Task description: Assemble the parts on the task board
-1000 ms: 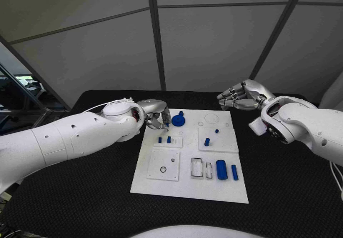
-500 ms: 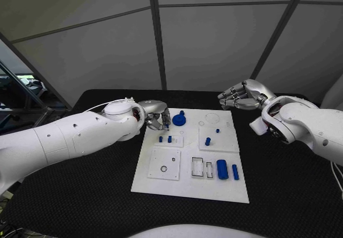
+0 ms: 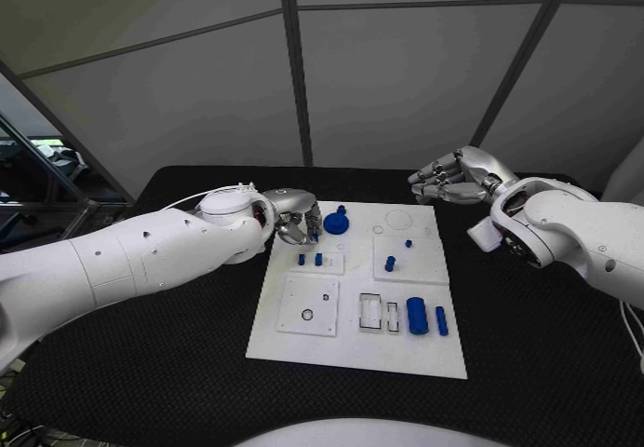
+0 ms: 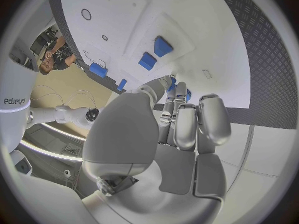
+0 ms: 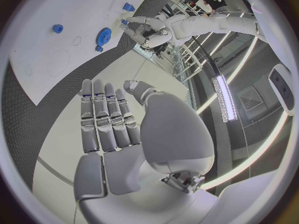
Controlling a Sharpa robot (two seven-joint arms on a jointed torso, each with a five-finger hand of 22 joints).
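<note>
Grey wall panels back a black bench (image 3: 161,372) where a flat white task board (image 3: 352,349) lies between two white robot arms. At the board's far left corner the silver left hand (image 3: 297,223) hovers with fingers curled downward; whether it grips anything cannot be told. A round blue gear-shaped plastic part (image 3: 336,223) sits just beside its fingertips, with a gap between it and them. Two small blue blocks (image 4: 155,53) stand in a raised panel just nearer than that hand. Well across the board, off its far right corner, the silver right hand (image 3: 456,180) hangs above the bench, released and empty, fingers straight and together. A blue cylinder (image 3: 416,317) and a slim blue bar (image 3: 442,321) lie at the board's near right, far from both hands. Judging by the pose, the small blue piece at the fingertips is the step in hand: closing squarely on it and keeping it level should prevent jamming.
</note>
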